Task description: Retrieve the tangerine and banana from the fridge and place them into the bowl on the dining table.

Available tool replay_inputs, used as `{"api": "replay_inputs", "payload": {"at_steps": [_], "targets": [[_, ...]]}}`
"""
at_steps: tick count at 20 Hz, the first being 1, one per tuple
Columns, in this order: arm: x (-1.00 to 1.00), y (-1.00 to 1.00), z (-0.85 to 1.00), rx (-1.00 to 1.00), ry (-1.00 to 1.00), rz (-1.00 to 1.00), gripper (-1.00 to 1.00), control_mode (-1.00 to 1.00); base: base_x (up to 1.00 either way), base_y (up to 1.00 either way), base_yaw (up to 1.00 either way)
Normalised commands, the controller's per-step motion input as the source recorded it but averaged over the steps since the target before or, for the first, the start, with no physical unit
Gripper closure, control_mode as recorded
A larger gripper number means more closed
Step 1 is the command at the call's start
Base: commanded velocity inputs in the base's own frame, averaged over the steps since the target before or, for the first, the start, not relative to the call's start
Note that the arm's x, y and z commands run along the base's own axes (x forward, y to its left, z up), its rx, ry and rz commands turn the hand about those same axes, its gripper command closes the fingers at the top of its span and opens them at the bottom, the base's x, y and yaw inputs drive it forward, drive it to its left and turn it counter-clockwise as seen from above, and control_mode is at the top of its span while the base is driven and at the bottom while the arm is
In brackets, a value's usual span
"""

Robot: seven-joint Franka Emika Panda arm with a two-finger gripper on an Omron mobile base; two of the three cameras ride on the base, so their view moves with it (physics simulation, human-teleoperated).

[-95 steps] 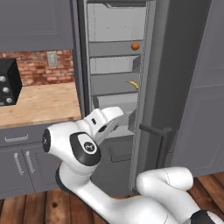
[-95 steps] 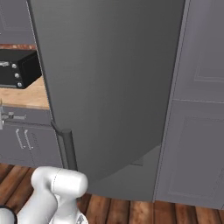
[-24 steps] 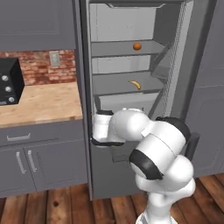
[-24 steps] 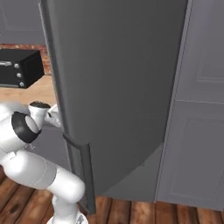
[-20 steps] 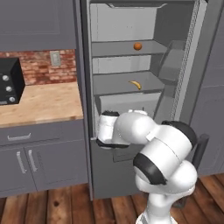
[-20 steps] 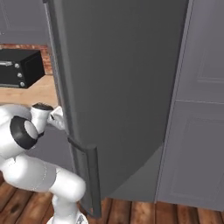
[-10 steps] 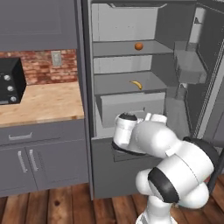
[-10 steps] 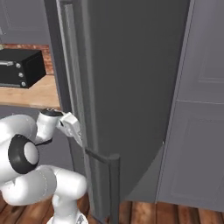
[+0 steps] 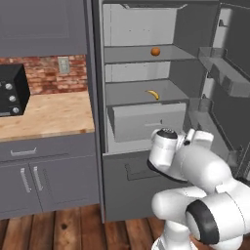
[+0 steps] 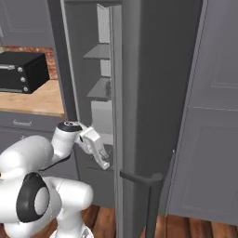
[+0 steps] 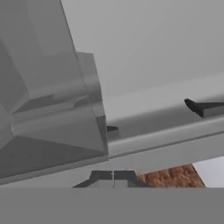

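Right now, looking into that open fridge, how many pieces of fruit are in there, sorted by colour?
Orange: 1, the tangerine on the upper shelf.
Yellow: 1, the banana on the shelf below it, just above the drawer.
Total: 2 pieces of fruit in the fridge.

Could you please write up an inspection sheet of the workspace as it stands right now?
Surface: wooden counter left of the fridge, bare where seen but for the oven.
Job's things: fridge door open; tangerine on upper shelf; banana on shelf below, above the drawer.
Clutter: black oven on the counter.
Grippers: gripper shut, empty, low beside the door.
Cables: nothing seen.
Surroundings: brick wall, grey cabinets, wood floor.
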Motion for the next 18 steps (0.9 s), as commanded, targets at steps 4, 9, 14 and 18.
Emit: {"api": "replay_inputs", "payload": {"at_steps": [4, 9, 14, 18], "targets": [[0.35, -1.0, -0.03, 0.0, 0.0, -0.01, 1.0, -1.0, 0.0, 0.0, 0.0], [-0.04, -0.72, 0.03, 0.0, -0.06, 0.0, 1.0, -1.0, 0.0, 0.0, 0.0], [-0.73, -0.01, 0.28, 0.01, -0.19, 0.11, 1.0, -1.0, 0.0, 0.0, 0.0], [-0.96, 0.78, 0.19, -0.02, -0.32, 0.23, 1.0, -1.0, 0.0, 0.0, 0.0]]}}
